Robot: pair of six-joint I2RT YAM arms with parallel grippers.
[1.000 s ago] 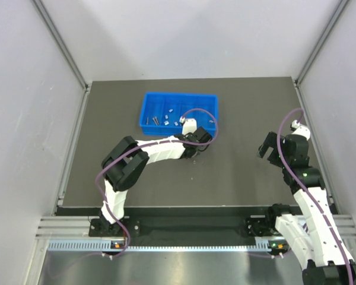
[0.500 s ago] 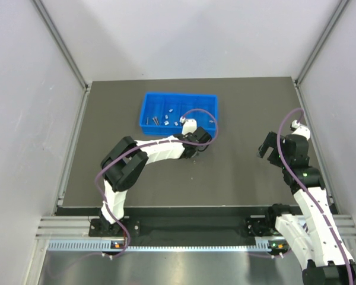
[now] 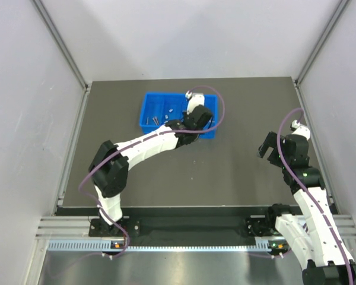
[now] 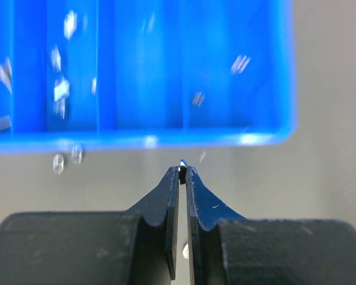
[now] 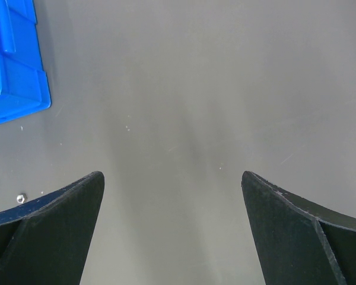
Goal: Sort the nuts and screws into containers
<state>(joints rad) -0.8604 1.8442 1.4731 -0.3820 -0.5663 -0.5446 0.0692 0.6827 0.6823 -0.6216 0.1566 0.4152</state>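
Two left fingers (image 4: 169, 199) pinched shut at tray (image 4: 136, 141) rim | right fingers (image 5: 59, 217) wide over open table (image 5: 184, 119)

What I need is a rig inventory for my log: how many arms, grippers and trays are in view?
Arms: 2, left arm and right arm
Grippers: 2, left gripper shut, right gripper open
Trays: 1, the blue tray
Total: 5
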